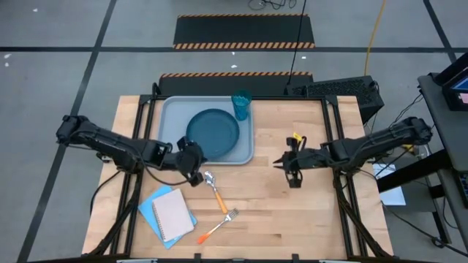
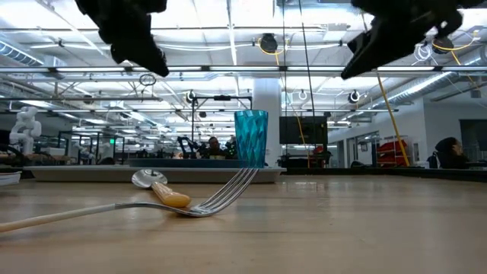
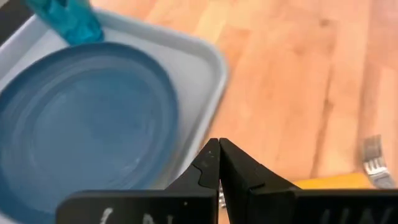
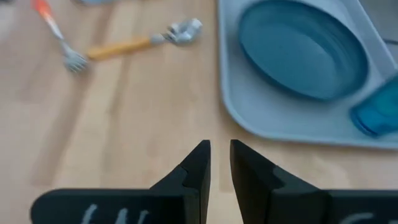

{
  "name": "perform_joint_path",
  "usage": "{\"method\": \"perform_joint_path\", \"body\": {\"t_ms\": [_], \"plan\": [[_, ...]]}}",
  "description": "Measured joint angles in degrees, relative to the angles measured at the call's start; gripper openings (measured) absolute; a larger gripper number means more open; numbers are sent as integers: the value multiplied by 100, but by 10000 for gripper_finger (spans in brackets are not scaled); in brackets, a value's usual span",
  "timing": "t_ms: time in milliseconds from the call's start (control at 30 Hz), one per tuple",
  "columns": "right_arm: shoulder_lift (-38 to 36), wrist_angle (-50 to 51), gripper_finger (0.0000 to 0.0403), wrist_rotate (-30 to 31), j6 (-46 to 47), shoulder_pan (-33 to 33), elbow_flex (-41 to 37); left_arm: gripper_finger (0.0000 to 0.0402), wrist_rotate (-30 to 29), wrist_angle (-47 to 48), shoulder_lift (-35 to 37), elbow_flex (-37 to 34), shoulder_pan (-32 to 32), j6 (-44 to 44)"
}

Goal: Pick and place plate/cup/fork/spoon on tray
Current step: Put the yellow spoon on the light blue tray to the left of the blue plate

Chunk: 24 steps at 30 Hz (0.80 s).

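Note:
The dark teal plate [image 1: 213, 134] lies in the grey-blue tray [image 1: 170, 117]. The teal cup [image 1: 241, 104] stands upright in the tray's far right corner. The spoon [image 1: 216, 191] and the fork [image 1: 218, 228] lie on the table in front of the tray. The spoon's handle points at the fork's tines. My left gripper [image 1: 196, 172] is shut and empty. It hangs above the table [image 2: 129, 42] by the tray's near edge, just left of the spoon's bowl. My right gripper [image 1: 281, 162] is raised over bare wood right of the tray, its fingers [image 4: 219, 152] a narrow gap apart and empty.
A blue-and-white notebook [image 1: 170, 213] lies at the near left, next to the fork's handle. Bare wood spreads right of the tray and along the near right. In the low view the room behind shows people seated far off.

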<state>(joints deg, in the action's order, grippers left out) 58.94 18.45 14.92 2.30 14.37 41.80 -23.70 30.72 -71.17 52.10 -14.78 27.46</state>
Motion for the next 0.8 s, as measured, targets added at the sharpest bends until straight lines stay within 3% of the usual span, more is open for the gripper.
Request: {"method": "perform_joint_path", "body": {"t_ms": [367,600,800], "plan": [[205,-1025,54,192,412,1032,-4,3,452,-365,-698,4,-466,1297],[523,-1628,54,308,603,1115,-2,5,1183,-811,-1530,2,-797,2064],[811,-1717,54,298,660,1242,-4,6,1215,-1643,-1965,2,-807,2325]]}}
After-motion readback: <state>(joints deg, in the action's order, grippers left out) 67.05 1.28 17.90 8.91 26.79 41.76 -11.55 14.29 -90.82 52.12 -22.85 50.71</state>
